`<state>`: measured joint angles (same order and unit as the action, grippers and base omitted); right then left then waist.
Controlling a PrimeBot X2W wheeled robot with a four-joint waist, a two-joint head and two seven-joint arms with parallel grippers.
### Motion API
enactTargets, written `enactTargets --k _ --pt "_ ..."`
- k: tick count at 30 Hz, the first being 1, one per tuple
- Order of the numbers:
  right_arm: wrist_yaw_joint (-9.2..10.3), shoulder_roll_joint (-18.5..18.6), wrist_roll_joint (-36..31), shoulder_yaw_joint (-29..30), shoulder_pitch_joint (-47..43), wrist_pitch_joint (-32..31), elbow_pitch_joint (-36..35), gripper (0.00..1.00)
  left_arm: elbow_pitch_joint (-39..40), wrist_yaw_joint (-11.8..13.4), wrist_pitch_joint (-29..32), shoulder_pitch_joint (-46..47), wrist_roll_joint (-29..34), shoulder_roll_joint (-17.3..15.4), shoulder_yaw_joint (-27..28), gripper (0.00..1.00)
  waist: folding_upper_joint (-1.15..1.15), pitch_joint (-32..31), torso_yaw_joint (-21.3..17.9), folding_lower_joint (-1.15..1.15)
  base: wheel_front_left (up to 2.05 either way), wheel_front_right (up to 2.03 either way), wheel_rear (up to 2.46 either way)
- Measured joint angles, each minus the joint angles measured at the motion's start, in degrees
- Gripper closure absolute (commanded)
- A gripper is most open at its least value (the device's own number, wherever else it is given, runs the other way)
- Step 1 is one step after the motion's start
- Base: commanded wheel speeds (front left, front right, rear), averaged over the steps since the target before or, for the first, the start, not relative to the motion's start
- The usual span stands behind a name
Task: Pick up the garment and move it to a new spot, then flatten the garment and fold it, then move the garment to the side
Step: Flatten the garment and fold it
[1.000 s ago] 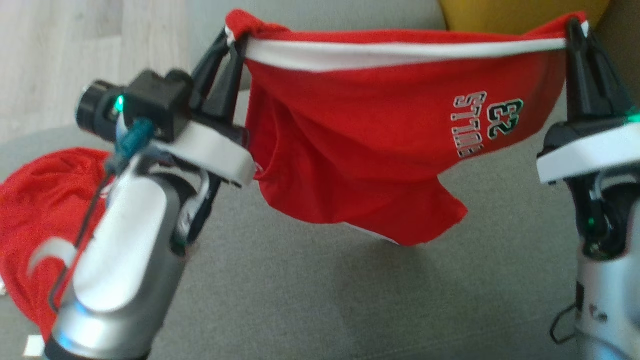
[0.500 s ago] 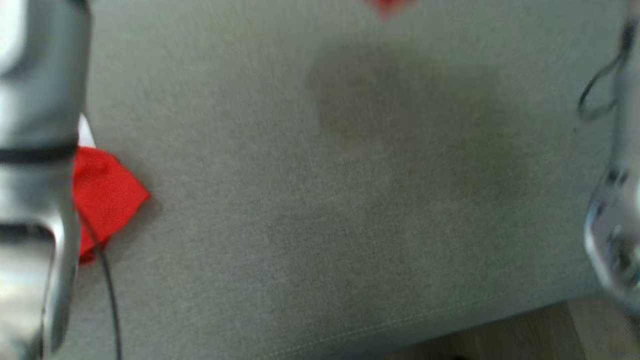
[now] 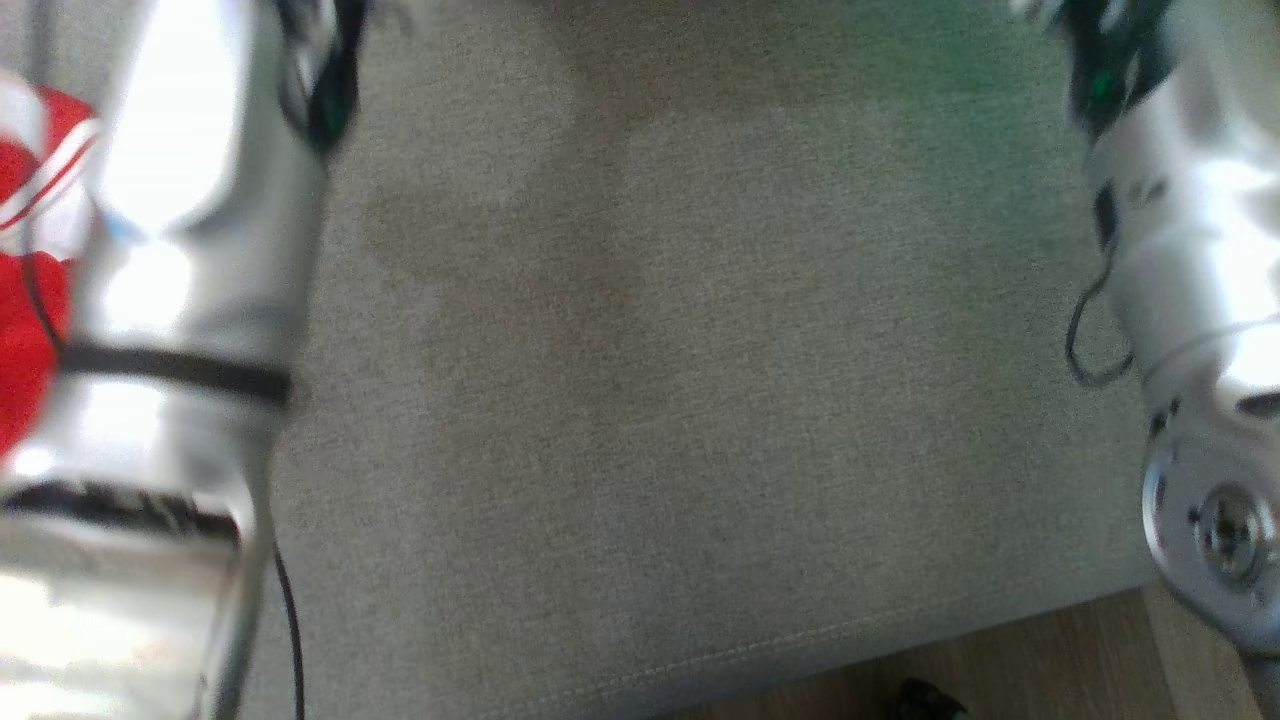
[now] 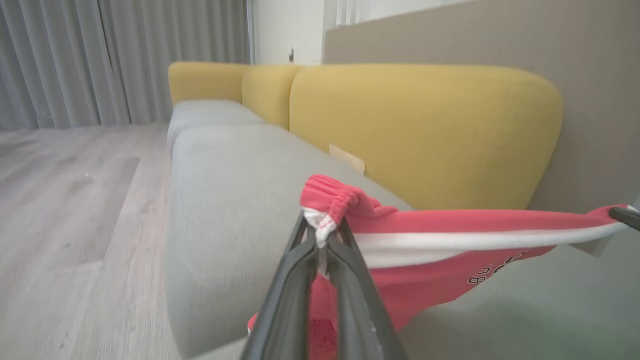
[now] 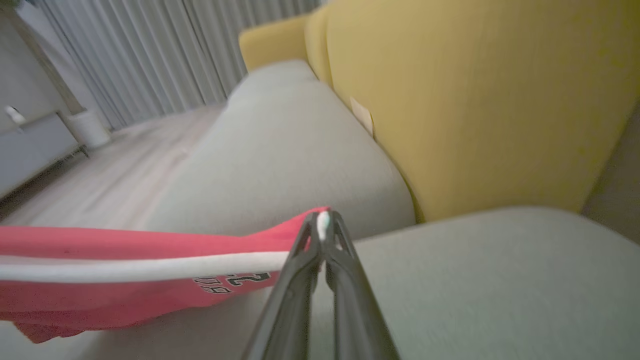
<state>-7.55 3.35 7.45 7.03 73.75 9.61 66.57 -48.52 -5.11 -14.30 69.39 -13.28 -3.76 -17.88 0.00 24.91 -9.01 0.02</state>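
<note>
The garment (image 4: 450, 280) is red with a white band and black white-outlined lettering. It hangs stretched in the air above the grey sofa seat (image 4: 225, 200). My left gripper (image 4: 320, 239) is shut on its bunched red-and-white corner. In the right wrist view the garment (image 5: 100, 295) runs off to the left, and my right gripper (image 5: 324, 226) is shut on the end of its white band. In the head view my two pale forearms stand at the left (image 3: 180, 250) and right (image 3: 1190, 250) edges.
Yellow back cushions (image 4: 425, 135) rise behind the grey seat (image 3: 700, 400). Another red piece with white and striped trim (image 3: 30, 300) lies on the seat behind my left forearm. The seat's front edge and wood floor (image 3: 1000, 670) show at the bottom.
The head camera has swung downward, so the garment and both grippers have passed out of its top edge. Both grips on the garment look unchanged.
</note>
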Motion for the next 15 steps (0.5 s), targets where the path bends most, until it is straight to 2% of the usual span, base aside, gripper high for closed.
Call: enactTargets --k 4,8,15 --pt "0.00 1.24 2.18 -5.45 -4.46 -4.02 3.46 1.00 0.91 -0.99 0.00 -9.53 0.03 -0.12 -0.82 1.00 0.00 -1.19 0.04 -0.02 0.00 0.00 0.00" --pt "0.00 3.21 5.71 -12.50 -9.29 -8.96 3.72 1.00 2.78 -1.79 0.00 -17.60 0.74 -0.66 -3.24 1.00 0.00 -3.27 0.19 -0.02 0.00 0.00 0.00" --pt "0.00 8.34 14.43 -23.59 -20.07 -14.54 -3.57 1.00 8.28 -2.46 0.00 -28.46 2.20 -2.42 -7.51 1.00 0.00 -7.78 0.10 -0.02 0.00 0.00 0.00"
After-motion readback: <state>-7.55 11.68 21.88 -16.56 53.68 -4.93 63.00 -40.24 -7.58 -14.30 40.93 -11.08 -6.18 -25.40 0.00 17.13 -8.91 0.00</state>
